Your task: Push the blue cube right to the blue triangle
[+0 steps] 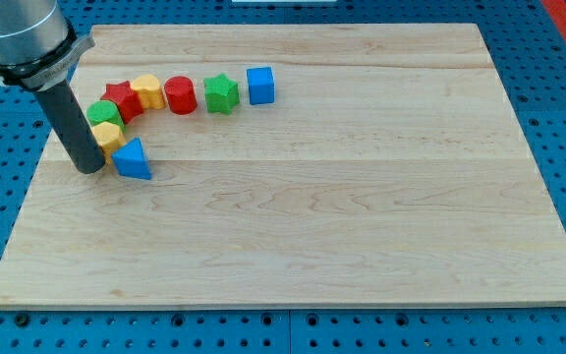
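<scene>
The blue cube stands near the view's top, at the right end of a curved row of blocks. The blue triangle lies at the lower left end of that row, far to the cube's lower left. My tip rests on the board just left of the blue triangle, close to it or touching it, and far from the blue cube.
Between cube and triangle the row holds a green star, a red cylinder, a yellow block, a red star, a green block and a yellow block. The wooden board lies on a blue pegboard.
</scene>
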`<move>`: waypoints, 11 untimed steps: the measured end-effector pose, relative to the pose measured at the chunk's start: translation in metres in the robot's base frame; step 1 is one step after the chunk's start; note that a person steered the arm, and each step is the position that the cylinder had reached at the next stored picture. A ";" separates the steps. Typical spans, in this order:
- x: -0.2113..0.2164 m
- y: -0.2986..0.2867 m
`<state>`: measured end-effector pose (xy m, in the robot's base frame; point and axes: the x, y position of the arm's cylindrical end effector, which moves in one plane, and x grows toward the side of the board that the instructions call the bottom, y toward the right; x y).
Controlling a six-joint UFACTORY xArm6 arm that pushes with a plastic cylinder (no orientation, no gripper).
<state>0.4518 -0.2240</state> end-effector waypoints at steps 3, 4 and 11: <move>0.050 0.017; 0.065 0.100; -0.117 0.178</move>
<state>0.3350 -0.0459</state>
